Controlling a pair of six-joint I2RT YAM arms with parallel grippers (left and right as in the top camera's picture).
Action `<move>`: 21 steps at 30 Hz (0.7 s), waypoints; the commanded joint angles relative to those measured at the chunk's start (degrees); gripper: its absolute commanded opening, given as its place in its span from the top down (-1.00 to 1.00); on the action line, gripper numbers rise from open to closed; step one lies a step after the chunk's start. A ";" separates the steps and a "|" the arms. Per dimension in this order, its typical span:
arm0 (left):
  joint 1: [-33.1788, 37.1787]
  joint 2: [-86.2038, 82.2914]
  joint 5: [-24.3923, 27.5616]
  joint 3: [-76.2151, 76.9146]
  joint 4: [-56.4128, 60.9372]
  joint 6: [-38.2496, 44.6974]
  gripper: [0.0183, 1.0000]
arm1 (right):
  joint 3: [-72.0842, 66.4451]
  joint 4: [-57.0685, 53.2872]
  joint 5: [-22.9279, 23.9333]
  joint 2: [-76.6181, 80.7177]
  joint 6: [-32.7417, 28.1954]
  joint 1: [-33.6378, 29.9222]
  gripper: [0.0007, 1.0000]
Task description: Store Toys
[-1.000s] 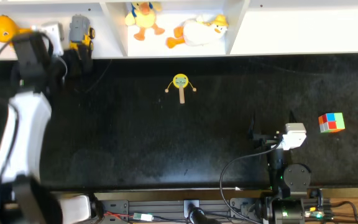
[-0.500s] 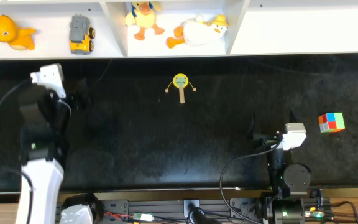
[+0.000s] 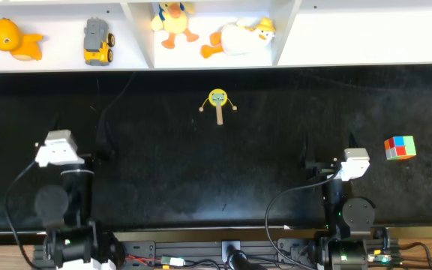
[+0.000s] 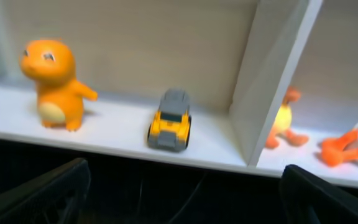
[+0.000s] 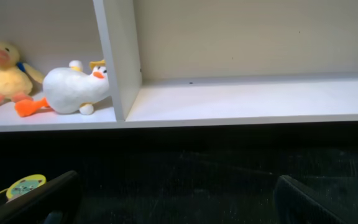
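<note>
We took this for a robotics lab bench. A table (image 3: 171, 172) under a black mat carried two robot arms at its front edge, the left arm (image 3: 64, 195) and the right arm (image 3: 343, 202), with loose cables (image 3: 267, 219) trailing from them and more wiring strung along that edge. Behind stood a bare white shelf (image 3: 366, 37) with dividers, holding a few toys (image 3: 96, 41).

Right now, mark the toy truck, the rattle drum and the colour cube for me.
toy truck (image 3: 97, 42): top view, on the middle of its grey and yellow body.
rattle drum (image 3: 217, 97): top view, on its round yellow head.
colour cube (image 3: 400, 148): top view, on its upper face.
</note>
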 commanded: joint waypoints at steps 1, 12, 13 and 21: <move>-1.92 -6.75 -3.37 -2.86 -0.85 -0.96 -1.00 | -0.76 0.26 -0.13 -0.63 0.24 -0.11 -0.99; -6.84 -23.32 -11.32 -7.63 -13.18 -0.46 -1.00 | -0.76 0.26 -0.13 -0.63 0.24 -0.11 -0.99; -6.84 -24.61 -11.50 -8.41 -13.77 -0.35 -1.00 | -0.76 0.26 -0.13 -0.63 0.24 -0.11 -0.99; -6.91 -26.21 -11.56 -8.83 -24.11 3.63 -1.00 | -0.76 0.26 -0.13 -0.63 0.24 -0.11 -0.99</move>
